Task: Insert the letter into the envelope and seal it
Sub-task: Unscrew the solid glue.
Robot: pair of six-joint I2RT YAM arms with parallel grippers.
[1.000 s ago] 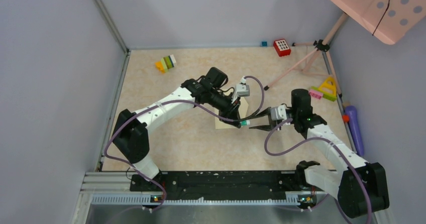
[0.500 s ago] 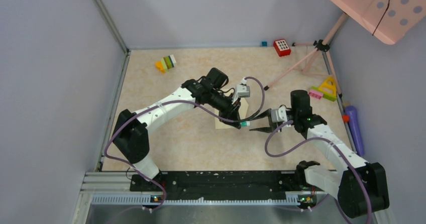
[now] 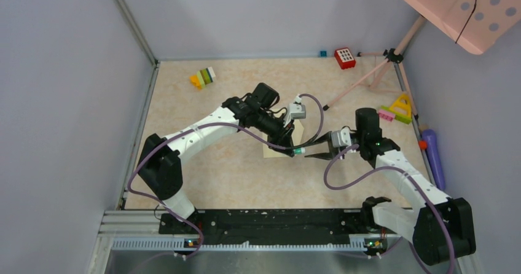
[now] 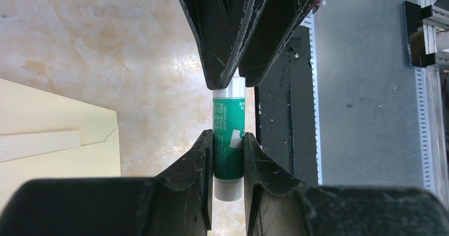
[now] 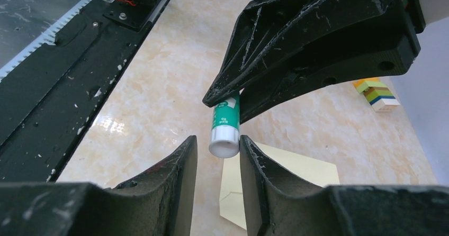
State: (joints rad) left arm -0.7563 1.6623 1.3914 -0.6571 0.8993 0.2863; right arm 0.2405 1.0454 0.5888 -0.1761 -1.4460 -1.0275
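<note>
While left hand (image 4: 227,136) clamps glue stick (image 4: 228,151), right hand (image 5: 218,141) flanks its tip, grip unclear; envelope (image 4: 58,156) edge near.

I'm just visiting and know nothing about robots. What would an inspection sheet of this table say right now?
Surface: beige marbled tabletop, flat.
Job's things: cream envelope lies flat beneath the arms; green glue stick held off the table.
Clutter: coloured blocks, red block, yellow triangle toy, purple cylinder toward the far and right edges.
Grippers: left gripper clamps the glue stick; right gripper has its fingers either side of the white end, grip unclear.
Cables: purple cables loop beside both arms.
Surroundings: grey walls, pink tripod, pink dotted board.
</note>
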